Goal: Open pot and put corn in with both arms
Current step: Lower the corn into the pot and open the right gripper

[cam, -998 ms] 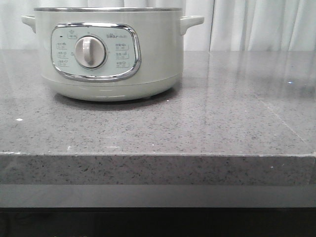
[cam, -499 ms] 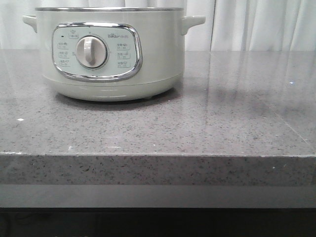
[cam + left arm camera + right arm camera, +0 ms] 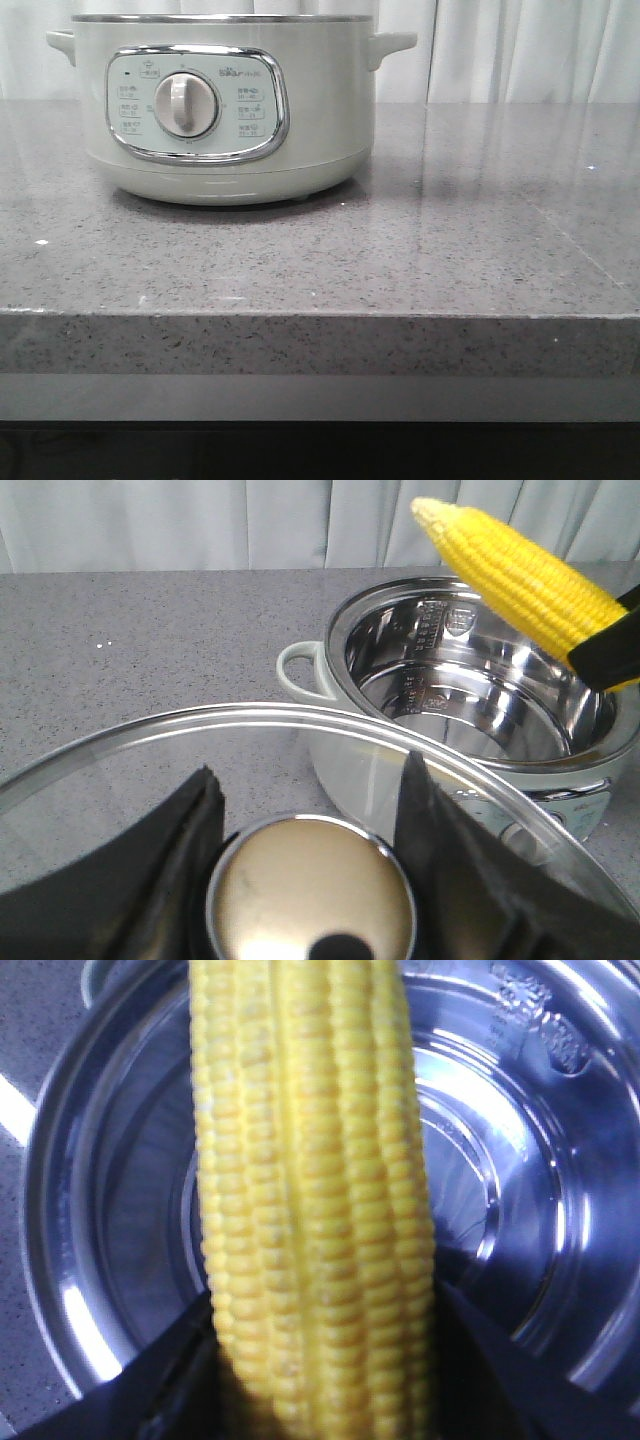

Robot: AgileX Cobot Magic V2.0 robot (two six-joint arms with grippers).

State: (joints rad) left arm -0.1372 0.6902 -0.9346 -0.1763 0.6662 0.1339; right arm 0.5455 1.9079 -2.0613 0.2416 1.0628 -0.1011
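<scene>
The pot [image 3: 225, 110] stands at the back left of the counter, its lid off and neither gripper showing in the front view. In the left wrist view its bare steel bowl [image 3: 480, 690] lies open. My left gripper [image 3: 310, 780] is shut on the round metal knob [image 3: 312, 890] of the glass lid [image 3: 250, 745], held beside the pot and apart from it. The corn [image 3: 310, 1190] hangs over the bowl with my right gripper [image 3: 325, 1305] shut on it. From the left wrist view the corn [image 3: 520, 575] slants above the rim, one black finger [image 3: 610, 650] on it.
The grey speckled counter [image 3: 450, 250] stretches right of the pot, and its front edge [image 3: 320, 315] runs across the front view. White curtains [image 3: 520, 50] hang behind it.
In the front view the pot sits a few pixels further right than a second ago. Nothing else there differs.
</scene>
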